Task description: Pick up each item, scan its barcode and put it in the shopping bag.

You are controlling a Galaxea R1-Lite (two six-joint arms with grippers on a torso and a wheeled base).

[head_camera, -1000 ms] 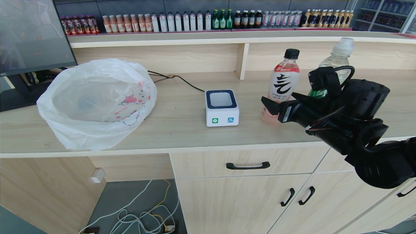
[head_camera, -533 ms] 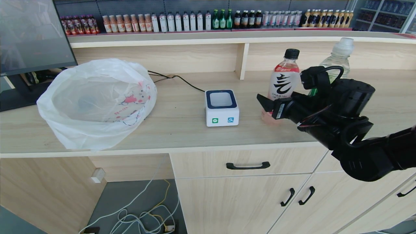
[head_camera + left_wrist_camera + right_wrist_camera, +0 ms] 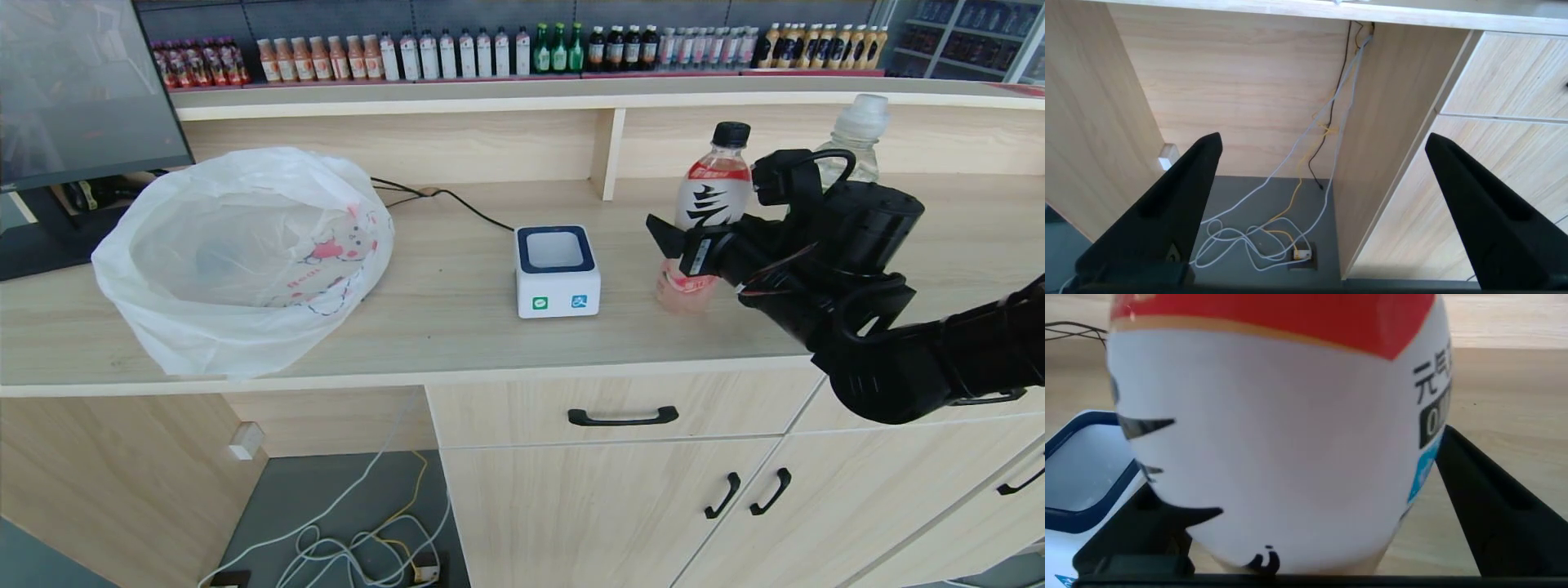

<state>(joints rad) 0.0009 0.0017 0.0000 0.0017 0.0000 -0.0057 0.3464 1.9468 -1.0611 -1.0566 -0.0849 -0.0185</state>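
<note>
Seemingly full, heavy and slick, the pink bottle point(image 3: 712, 192); right gripper point(image 3: 694, 247) straddles its label, clamped or not I cannot tell; hold mid-body.

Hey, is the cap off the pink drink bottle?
No, the pink drink bottle has its black cap on top.

A pink drink bottle point(image 3: 709, 220) with a black cap and a white label topped by a red band stands upright on the right part of the desk, and a clear bottle point(image 3: 853, 139) with a white cap stands behind it, nearer the back edge. The white, blue-rimmed scanner point(image 3: 557, 269) sits mid-desk. The white shopping bag point(image 3: 245, 253) gapes open at the left end, reaching the front edge.
</note>
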